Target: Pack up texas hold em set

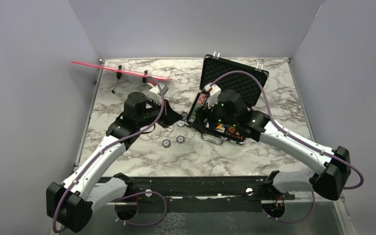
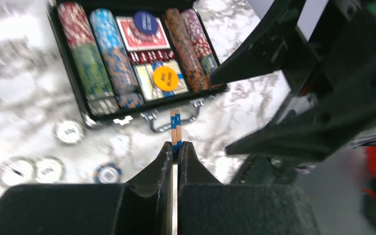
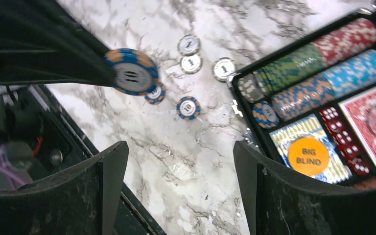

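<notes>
While several loose chips (image 1: 167, 143) lie flat on the marble worktop (image 1: 142, 161) just ahead of the arm bases, the left jaws are clamped shut on what looks like two blue-and-tan chips (image 2: 175, 128). They are pinched on edge, so most of each disc stands clear of the pads (image 2: 164, 161). Beside them, the right jaws gape wide and hold nothing, hanging over the side of the black case (image 2: 73, 73) that faces the left arm. The case lies open near the middle of the worktop, showing its rows of chips (image 2: 112, 58), card decks (image 2: 127, 39) and an orange "BIG BLIND" button (image 3: 308, 156). Its foam-lined lid (image 1: 232, 78) stands propped up at the far side.

The chips look hard, smooth and light, likely to skid on marble and slip from a loose pinch, so a grip across the rim seems safest. Filled, the case is probably heavy. The lid's far edge, by the latches (image 1: 216, 55), looks the best place to push it closed.
</notes>
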Controlling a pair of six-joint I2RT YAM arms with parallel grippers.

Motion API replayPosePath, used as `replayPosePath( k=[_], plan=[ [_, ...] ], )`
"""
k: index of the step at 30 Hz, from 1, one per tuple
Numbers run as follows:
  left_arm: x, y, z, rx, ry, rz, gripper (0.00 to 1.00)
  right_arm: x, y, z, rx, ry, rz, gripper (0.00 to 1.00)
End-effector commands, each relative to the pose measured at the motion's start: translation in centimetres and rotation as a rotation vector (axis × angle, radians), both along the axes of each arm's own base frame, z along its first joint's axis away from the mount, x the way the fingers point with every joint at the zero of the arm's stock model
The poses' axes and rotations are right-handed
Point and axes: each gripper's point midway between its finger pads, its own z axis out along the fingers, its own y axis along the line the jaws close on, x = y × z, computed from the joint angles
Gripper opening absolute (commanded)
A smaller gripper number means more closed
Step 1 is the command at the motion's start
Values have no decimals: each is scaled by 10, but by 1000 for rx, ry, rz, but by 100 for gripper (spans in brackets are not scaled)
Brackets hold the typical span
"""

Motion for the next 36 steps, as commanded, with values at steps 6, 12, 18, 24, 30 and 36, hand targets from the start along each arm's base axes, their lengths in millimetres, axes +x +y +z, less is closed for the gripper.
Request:
replayPosePath(
  k=[6, 12, 18, 24, 30, 36],
  plan=[
    [28, -17, 27, 202, -763, -353, 0, 30, -56, -17, 137, 297, -342, 79],
    [11, -47, -15, 233, -1007, -735, 0, 45, -84, -45, 183, 447, -497, 77],
    [30, -73, -46, 308, -993, -847, 0, 53, -98, -57, 184, 464, -559, 77],
    [53, -91, -63, 352, -930, -907, 0, 59, -115, -65, 155, 456, -607, 77],
    [55, -89, -90, 416, -887, -1000, 0, 66, -133, -69, 144, 450, -643, 77],
    [62, -92, -122, 496, -830, -1034, 0, 69, -139, -70, 135, 439, -641, 77]
  ],
)
